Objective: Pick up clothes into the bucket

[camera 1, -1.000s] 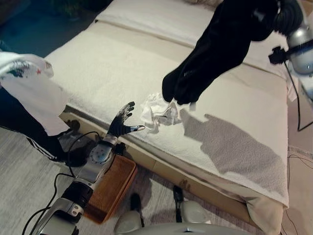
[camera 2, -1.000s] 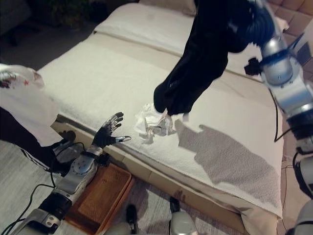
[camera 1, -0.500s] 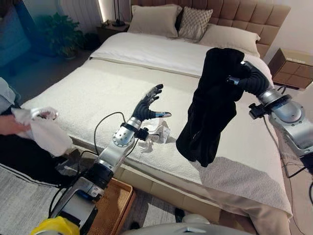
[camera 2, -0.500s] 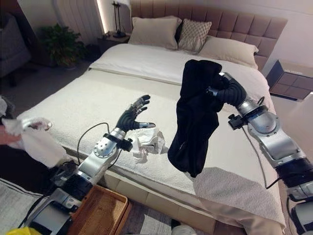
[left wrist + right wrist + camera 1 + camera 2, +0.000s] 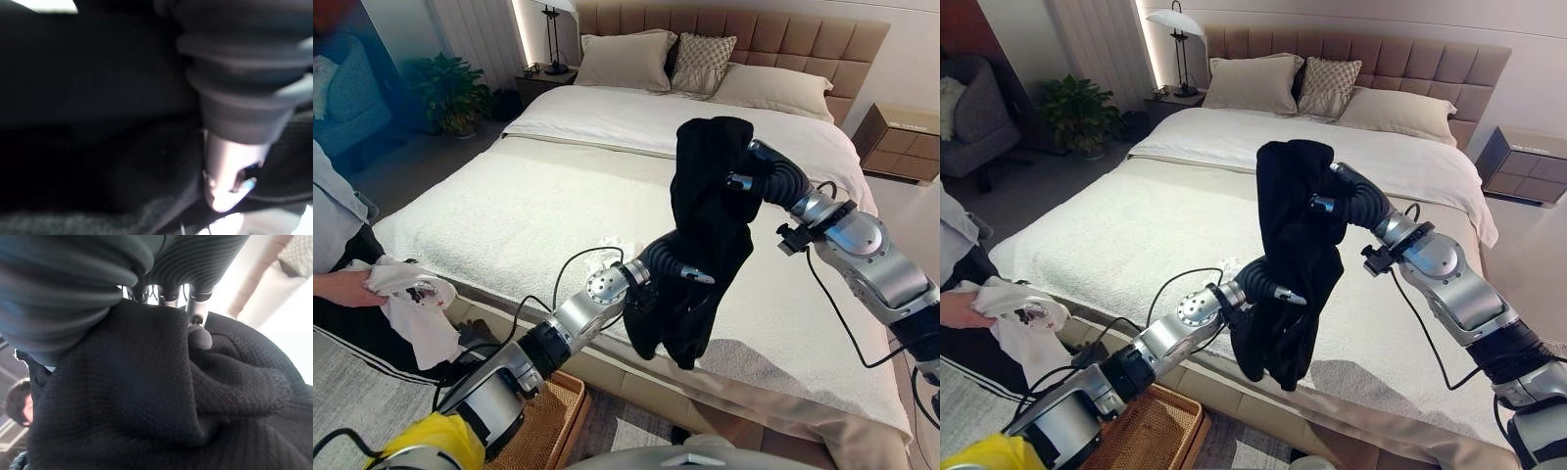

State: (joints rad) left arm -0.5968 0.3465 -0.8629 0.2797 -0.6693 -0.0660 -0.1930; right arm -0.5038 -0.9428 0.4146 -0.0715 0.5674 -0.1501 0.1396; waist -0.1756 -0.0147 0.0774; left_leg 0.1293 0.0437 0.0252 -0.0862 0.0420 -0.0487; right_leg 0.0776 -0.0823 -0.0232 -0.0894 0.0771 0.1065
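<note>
The right hand (image 5: 744,174) grips a black garment (image 5: 705,235) above the bed (image 5: 509,206). The left hand (image 5: 690,274) is against it, its grip hidden.

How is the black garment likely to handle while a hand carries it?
Probably floppy: the black garment hangs in long loose folds from the right hand, which has bunched its top edge. Its knit looks thick, so likely not slippery. The left hand is against the hanging part, which would probably swing if pushed.
</note>
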